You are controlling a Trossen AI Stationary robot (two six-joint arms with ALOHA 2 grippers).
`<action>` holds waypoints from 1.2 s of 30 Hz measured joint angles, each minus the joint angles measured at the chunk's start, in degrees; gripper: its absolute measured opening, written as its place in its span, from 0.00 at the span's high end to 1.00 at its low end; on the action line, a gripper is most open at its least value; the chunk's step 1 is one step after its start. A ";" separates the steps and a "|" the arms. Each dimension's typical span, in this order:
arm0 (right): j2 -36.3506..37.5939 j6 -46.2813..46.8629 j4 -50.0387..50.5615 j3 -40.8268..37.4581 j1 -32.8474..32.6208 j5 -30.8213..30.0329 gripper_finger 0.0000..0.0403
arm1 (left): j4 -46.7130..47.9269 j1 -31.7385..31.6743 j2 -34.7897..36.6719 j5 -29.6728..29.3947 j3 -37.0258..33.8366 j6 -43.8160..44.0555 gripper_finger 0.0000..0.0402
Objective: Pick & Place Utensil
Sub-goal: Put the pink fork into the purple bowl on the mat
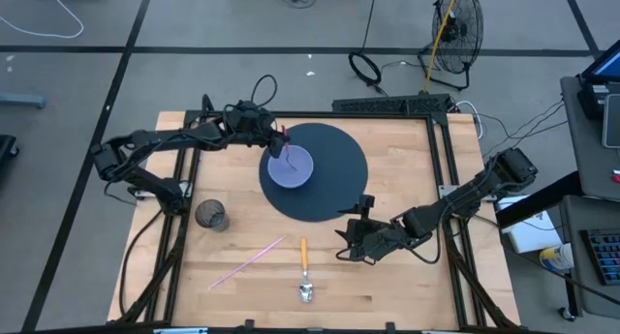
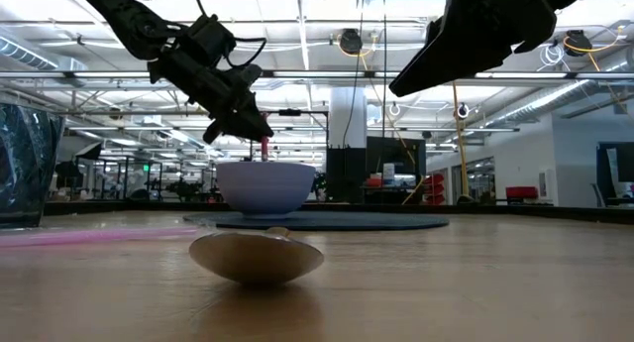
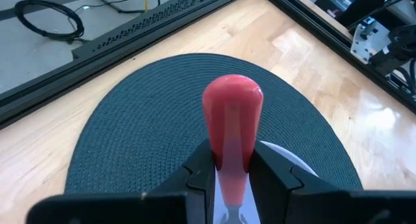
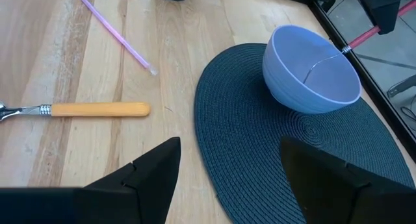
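Observation:
A red-handled utensil (image 4: 359, 38) leans in the lavender bowl (image 1: 290, 167), which stands on a round dark blue placemat (image 1: 334, 184). My left gripper (image 1: 279, 140) hovers over the bowl's far left rim, shut on that red handle (image 3: 232, 113). My right gripper (image 1: 353, 239) is open and stands above the wood by the placemat's near right edge, touching nothing. An orange-handled spoon (image 1: 304, 266) lies flat on the table near the front edge, its metal bowl (image 2: 256, 256) toward the near edge. My left gripper pinches the red handle (image 3: 231, 160) between its two fingers (image 3: 197, 174), with the rounded free end sticking out beyond them. It comes slanting down from the table's far left. The utensil is tilted, and its thin metal end (image 4: 316, 63) reaches down inside the bowl.
A pink straw (image 1: 247, 261) lies left of the orange-handled spoon, and a dark glass cup (image 1: 211, 215) stands near the table's left side. Bare wood lies between the placemat and the near edge. A black frame runs along the table's edges.

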State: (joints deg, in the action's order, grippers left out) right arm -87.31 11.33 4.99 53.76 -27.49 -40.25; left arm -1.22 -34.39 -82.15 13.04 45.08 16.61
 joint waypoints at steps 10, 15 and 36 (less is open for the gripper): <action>0.00 0.00 0.00 0.00 0.00 0.00 0.37 | -0.62 0.72 -1.05 1.59 0.02 -0.55 0.83; 0.00 0.00 -0.03 0.00 0.00 0.00 0.37 | -0.21 0.61 -1.27 2.34 0.02 -0.60 0.83; 0.00 1.34 -0.07 -0.49 -0.39 0.04 0.37 | -6.26 0.71 -1.60 12.76 -0.35 0.65 0.83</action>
State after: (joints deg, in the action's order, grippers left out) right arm -87.31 12.67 4.92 53.26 -27.88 -40.21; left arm -7.48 -33.68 -83.74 25.80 44.73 17.26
